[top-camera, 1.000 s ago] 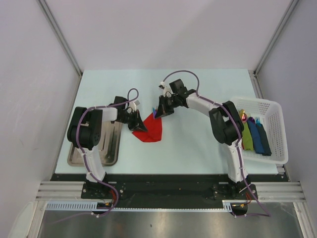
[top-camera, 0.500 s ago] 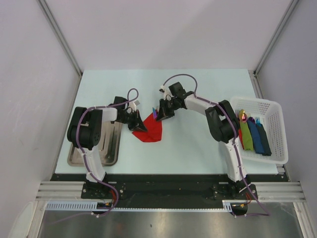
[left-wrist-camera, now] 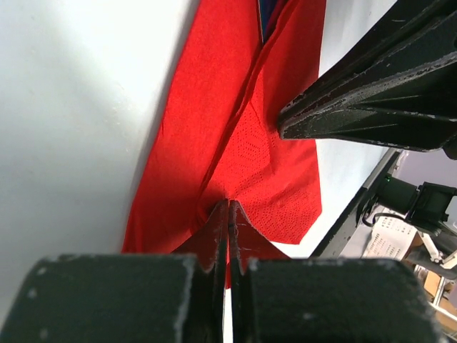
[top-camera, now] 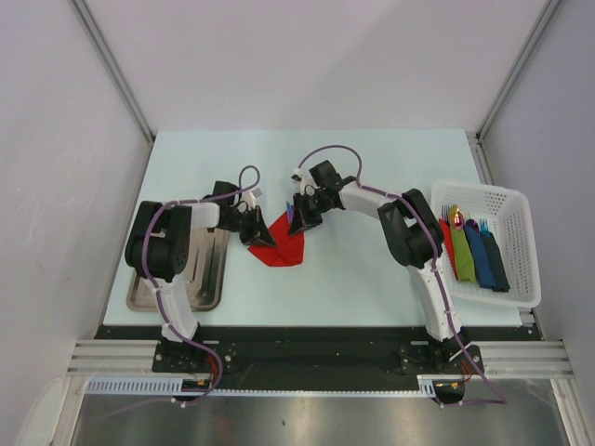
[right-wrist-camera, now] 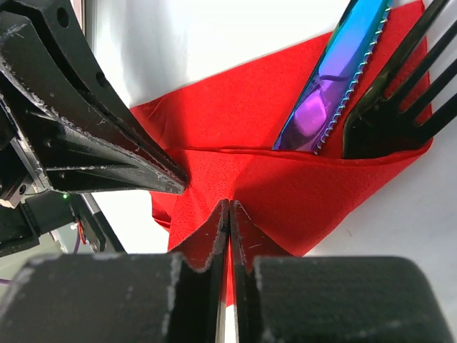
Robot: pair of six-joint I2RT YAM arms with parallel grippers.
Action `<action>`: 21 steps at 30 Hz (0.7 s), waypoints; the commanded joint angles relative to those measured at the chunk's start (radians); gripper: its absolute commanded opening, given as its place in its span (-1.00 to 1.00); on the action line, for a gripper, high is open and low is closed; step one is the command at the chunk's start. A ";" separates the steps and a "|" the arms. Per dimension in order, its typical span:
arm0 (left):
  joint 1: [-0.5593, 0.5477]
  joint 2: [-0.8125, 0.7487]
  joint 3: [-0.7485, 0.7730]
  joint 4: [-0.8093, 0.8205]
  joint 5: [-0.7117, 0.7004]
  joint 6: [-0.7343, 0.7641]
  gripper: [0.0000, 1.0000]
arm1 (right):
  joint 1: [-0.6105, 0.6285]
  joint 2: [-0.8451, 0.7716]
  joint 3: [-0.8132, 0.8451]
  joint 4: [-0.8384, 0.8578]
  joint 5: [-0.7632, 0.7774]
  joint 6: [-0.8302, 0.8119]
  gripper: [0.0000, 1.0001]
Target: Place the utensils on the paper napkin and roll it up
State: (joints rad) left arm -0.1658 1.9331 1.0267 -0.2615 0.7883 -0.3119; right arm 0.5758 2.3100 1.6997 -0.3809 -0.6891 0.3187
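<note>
**Q:** What sits leftmost on the pale desk (top-camera: 372,279)?
**A:** A flat steel tray (top-camera: 191,274) at 9 o'clock. Just beside it is the left gripper (top-camera: 263,239), pinched tight on a fold of the thin red paper napkin (top-camera: 286,249).

**Q:** Where is the napkin?
**A:** On the desk, left of centre, partly folded over. An iridescent blue serrated knife (right-wrist-camera: 330,82) and a dark slim fork (right-wrist-camera: 400,86) poke out at its 12 o'clock corner.

**Q:** And the right gripper (top-camera: 299,221)?
**A:** Shut and empty, its tips lowered onto the napkin's 1 o'clock side. A white plastic basket (top-camera: 513,209) stands at 3 o'clock.
</note>
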 commanded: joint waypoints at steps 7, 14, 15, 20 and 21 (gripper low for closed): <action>0.022 -0.080 -0.016 0.030 -0.006 0.033 -0.64 | 0.009 0.029 0.008 -0.007 0.037 -0.050 -0.88; 0.032 -0.091 0.035 0.030 0.000 0.019 -0.25 | 0.016 0.034 0.006 -0.016 0.042 -0.076 -0.88; 0.032 -0.083 0.039 0.027 -0.001 0.020 -0.24 | 0.019 0.034 0.006 -0.016 0.046 -0.081 -0.88; 0.029 -0.072 0.056 0.015 -0.020 0.027 -0.20 | 0.025 0.042 0.009 -0.021 0.059 -0.099 -0.87; 0.026 -0.069 0.059 0.013 -0.018 0.027 -0.20 | 0.027 0.045 0.011 -0.024 0.068 -0.102 -0.88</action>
State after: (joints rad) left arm -0.1387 1.8851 1.0431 -0.2497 0.7780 -0.3038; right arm 0.5892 2.3135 1.7004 -0.3737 -0.6926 0.2695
